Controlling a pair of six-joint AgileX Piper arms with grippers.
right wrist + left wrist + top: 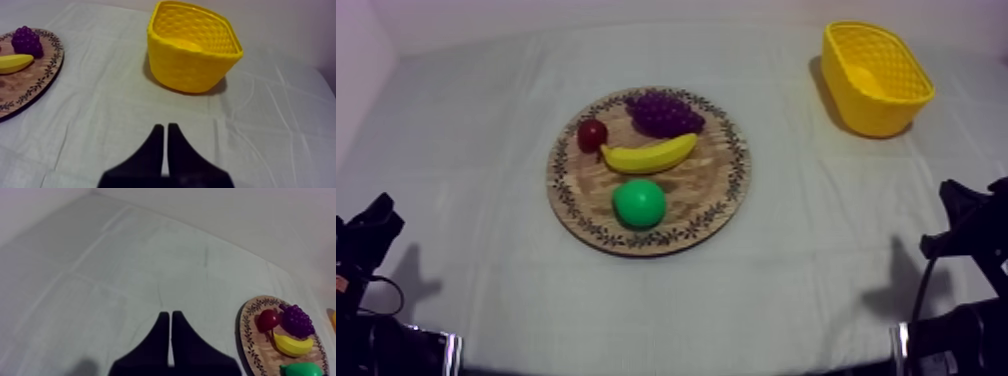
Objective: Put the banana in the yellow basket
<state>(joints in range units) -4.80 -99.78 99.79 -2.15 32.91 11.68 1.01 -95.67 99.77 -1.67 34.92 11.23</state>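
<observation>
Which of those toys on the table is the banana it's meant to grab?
Find the round wooden board with the patterned rim in the middle of the grey-white cloth. Across its centre lies the banana, between the purple grapes and the round green fruit, one end beside the small red fruit. It is the only long, curved, yellow piece there.

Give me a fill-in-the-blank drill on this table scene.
The basket is ____ in colour. On the board, the banana lies between the grapes and the ____ pear. The left gripper and the right gripper are both ____, holding nothing.
Missing words: yellow; green; shut.
</observation>
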